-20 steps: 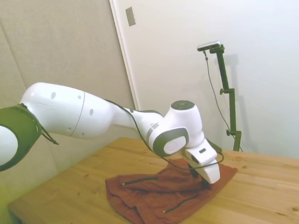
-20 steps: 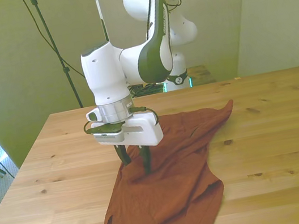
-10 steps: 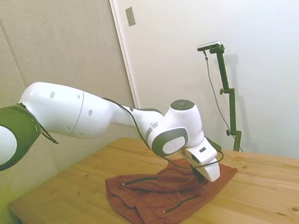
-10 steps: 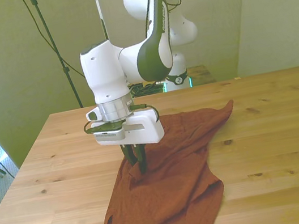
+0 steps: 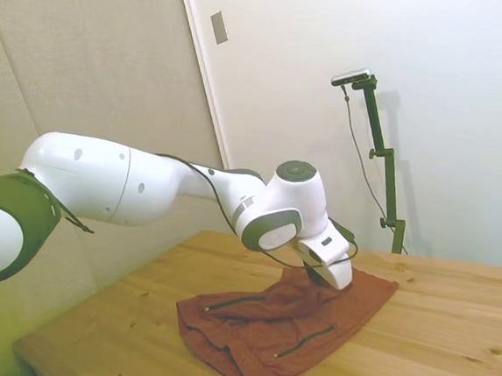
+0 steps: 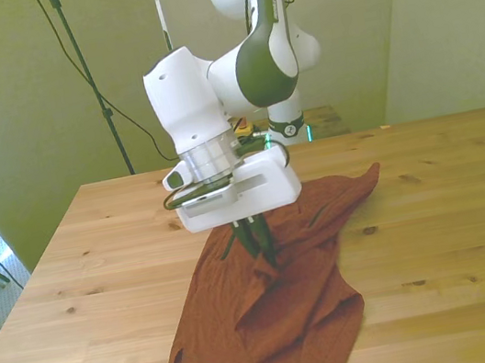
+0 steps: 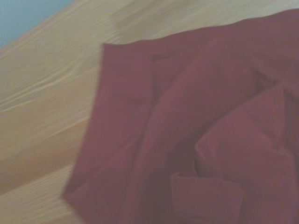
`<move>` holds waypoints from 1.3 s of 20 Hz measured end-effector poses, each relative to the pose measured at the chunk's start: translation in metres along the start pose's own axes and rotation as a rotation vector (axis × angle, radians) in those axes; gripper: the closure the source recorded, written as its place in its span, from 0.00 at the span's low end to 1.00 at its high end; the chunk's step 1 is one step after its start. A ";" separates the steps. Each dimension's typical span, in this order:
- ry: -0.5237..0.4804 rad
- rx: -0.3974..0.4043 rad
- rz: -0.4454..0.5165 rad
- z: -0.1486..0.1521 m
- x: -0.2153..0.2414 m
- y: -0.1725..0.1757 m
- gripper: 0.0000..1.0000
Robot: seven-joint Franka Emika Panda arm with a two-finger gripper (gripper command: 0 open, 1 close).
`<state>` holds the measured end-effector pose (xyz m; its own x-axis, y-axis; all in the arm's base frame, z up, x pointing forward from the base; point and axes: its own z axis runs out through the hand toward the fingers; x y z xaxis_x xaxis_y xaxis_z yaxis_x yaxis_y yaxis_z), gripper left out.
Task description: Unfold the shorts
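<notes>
One garment on the wooden table (image 6: 451,202): the shorts (image 6: 283,310), rust-red, lying crumpled near the middle of the tabletop, one corner stretched out flat toward the front view's right. Two dark zipper lines show on the near fabric in the side view. White arm (image 5: 163,191) reaches over the cloth; the gripper (image 6: 258,246) points down into the upper middle part of the shorts. Fingers (image 6: 250,236) drawn close together, pinched on a fold of the fabric, which rises in a small ridge toward them, lifted a little off the table. Rest of the cloth sags away in creases, lower hem flat near the table's front edge. Wrist view: blurred red folds (image 7: 196,140) over pale wood grain (image 7: 42,93), one hemmed edge visible.
</notes>
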<state>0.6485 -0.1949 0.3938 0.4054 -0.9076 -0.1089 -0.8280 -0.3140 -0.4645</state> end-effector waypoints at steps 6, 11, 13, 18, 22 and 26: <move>-0.076 0.044 -0.098 -0.011 -0.040 -0.051 1.00; -0.073 0.053 -0.186 -0.015 -0.077 -0.110 1.00; -0.067 0.042 -0.228 -0.009 -0.099 -0.131 1.00; -0.029 0.015 -0.297 0.025 -0.149 -0.158 0.00; -0.028 0.023 -0.327 0.038 -0.166 -0.175 0.00; -0.021 0.022 -0.346 0.046 -0.183 -0.192 0.00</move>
<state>0.7506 0.0441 0.4626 0.6690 -0.7422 0.0402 -0.6314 -0.5959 -0.4962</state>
